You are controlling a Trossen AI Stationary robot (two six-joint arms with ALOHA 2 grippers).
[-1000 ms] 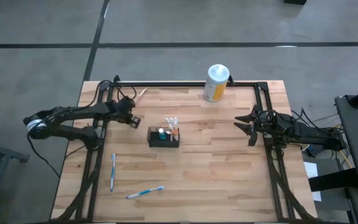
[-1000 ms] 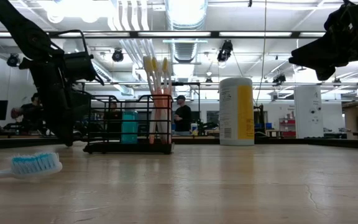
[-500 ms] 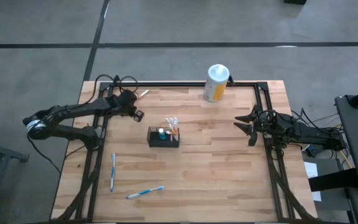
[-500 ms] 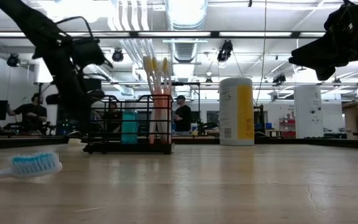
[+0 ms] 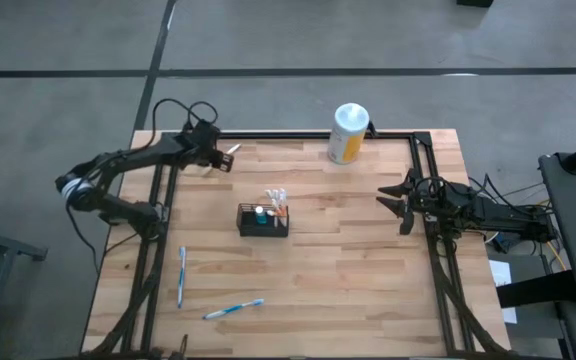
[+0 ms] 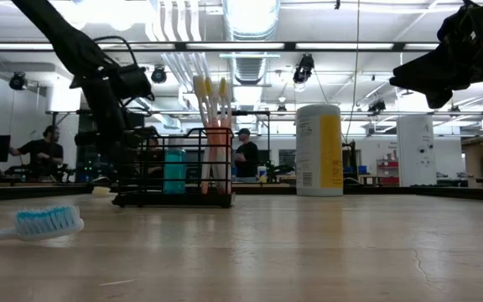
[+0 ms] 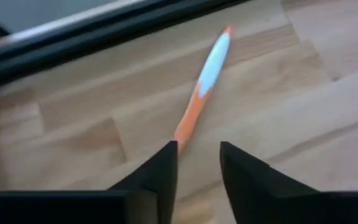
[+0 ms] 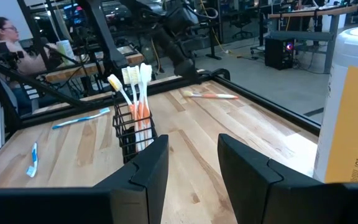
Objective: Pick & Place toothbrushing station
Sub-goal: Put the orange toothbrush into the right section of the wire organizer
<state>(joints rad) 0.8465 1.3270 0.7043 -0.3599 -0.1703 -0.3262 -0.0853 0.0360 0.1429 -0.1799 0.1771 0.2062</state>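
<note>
Surface (image 5: 348, 260): wooden, black-framed.
Canister (image 5: 348, 133): white-topped, far edge.
Toothbrushing station (image 5: 264, 220): black wire basket, mid-surface, holding upright brushes.
Left pincer (image 5: 218, 160): spread, above orange toothbrush (image 7: 202, 90) at far-left corner.
Right pincer (image 5: 392, 203): spread, empty, right edge.

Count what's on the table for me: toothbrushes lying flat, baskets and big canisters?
Toothbrushes lying flat: 3 (left blue toothbrush, front blue toothbrush, orange toothbrush)
Black wire-mesh basket: 1
White-topped canister: 1
Total: 5
</note>
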